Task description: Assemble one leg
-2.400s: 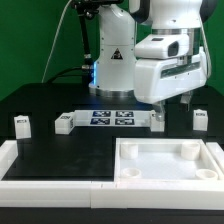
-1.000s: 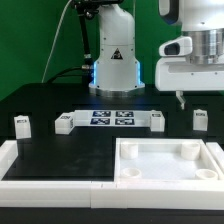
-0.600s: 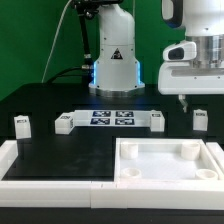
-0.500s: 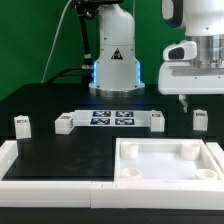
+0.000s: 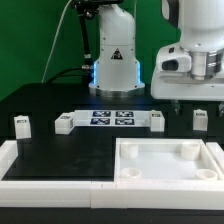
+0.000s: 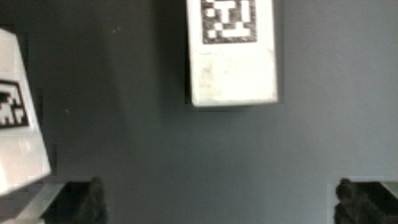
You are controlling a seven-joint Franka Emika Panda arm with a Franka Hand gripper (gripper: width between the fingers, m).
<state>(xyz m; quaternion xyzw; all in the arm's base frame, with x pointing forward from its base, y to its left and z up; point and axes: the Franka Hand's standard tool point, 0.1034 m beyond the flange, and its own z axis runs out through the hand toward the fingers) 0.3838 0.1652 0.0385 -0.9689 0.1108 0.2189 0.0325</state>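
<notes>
Several small white legs with marker tags stand on the black table: one at the exterior view's far right (image 5: 200, 120), one beside the marker board (image 5: 157, 120), and two at the left (image 5: 64, 123) (image 5: 21, 124). My gripper (image 5: 199, 103) hangs open and empty just above the far-right leg. In the wrist view a leg (image 6: 235, 55) with its tag lies ahead of my gripper (image 6: 219, 203), and the dark fingertips (image 6: 71, 202) stand wide apart with only bare table between them. The large white tray (image 5: 170, 178) lies at the front right.
The marker board (image 5: 112, 119) lies in the middle of the table. A white L-shaped border piece (image 5: 22, 168) runs along the front left. Another white tagged piece (image 6: 15, 110) shows at the wrist view's edge. The robot base (image 5: 113, 60) stands behind.
My gripper rose from beside the marker board, moved to the exterior view's right, and has now come lower and further right over the far-right leg. No part has moved.
</notes>
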